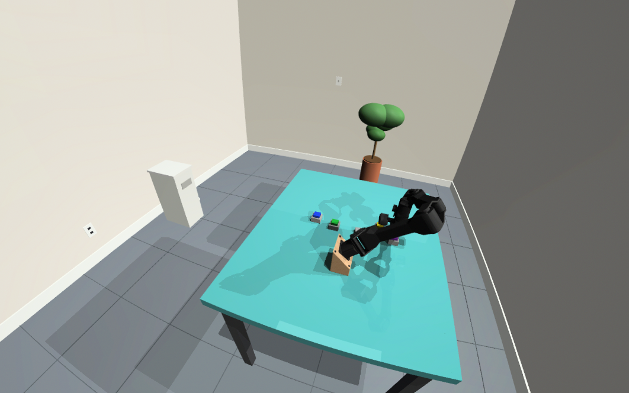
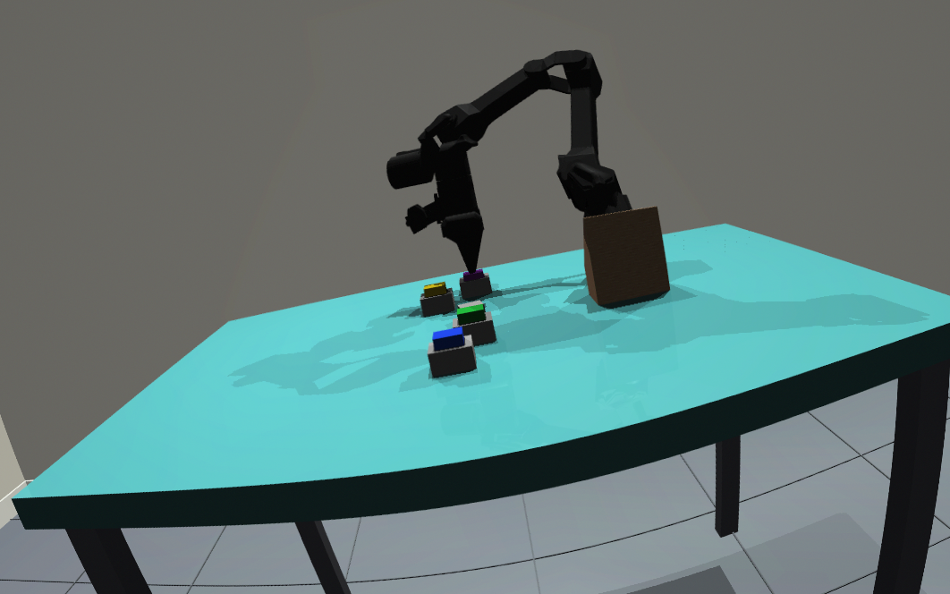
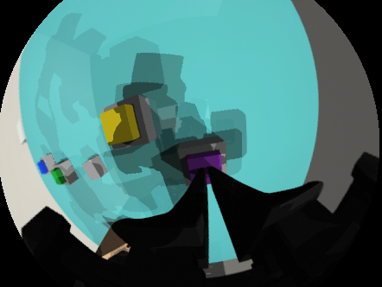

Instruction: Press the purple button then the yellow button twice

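Exterior view: pointing straight down, pincer drawn together with nothing between, its tip touching the top of the purple button on the far side of the turquoise desk. Sitting just left of it, the yellow button; lying nearer, green button and blue button.

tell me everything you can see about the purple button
The purple button is a small square purple cap set on a dark grey box housing, standing on the turquoise table. It is one of four such buttons and sits beside the yellow button. The gripper, shut to a point, stands upright on it, tips meeting the cap's top in the exterior and wrist views. Whether the cap has bottomed out cannot be told.
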Available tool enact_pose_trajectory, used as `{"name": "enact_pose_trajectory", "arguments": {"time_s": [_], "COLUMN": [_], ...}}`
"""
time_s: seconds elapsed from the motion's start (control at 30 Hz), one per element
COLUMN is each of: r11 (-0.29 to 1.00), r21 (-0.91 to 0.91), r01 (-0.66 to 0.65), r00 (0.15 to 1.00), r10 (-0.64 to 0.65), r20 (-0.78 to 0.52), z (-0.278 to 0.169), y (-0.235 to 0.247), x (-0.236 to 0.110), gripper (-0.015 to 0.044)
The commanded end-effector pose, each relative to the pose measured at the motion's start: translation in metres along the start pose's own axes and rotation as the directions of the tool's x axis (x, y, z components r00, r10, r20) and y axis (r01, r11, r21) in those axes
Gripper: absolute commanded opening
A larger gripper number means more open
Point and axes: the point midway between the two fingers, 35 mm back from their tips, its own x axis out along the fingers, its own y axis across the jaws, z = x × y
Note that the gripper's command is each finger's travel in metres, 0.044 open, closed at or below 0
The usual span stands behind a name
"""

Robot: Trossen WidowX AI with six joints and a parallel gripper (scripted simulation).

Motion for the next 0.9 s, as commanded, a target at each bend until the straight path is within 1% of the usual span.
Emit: {"name": "enact_pose_trajectory", "arguments": {"time_s": [0.0,0.57,0.63,0.73,0.87], "r11": [1.0,1.0,1.0,1.0,1.0], "r21": [-0.002,-0.002,0.0,-0.002,-0.002], "r01": [-0.002,-0.002,-0.002,-0.004,-0.005], "r00": [1.0,1.0,1.0,1.0,1.0], "r10": [0.002,0.002,0.002,0.004,0.005], "r20": [-0.002,-0.002,0.0,-0.002,-0.002], "z": [-0.001,-0.001,0.0,0.0,0.0], "y": [0.0,0.0,0.0,0.001,0.001], "x": [0.004,0.004,-0.004,-0.027,-0.031], "gripper": [0.002,0.002,0.002,0.002,0.002]}}
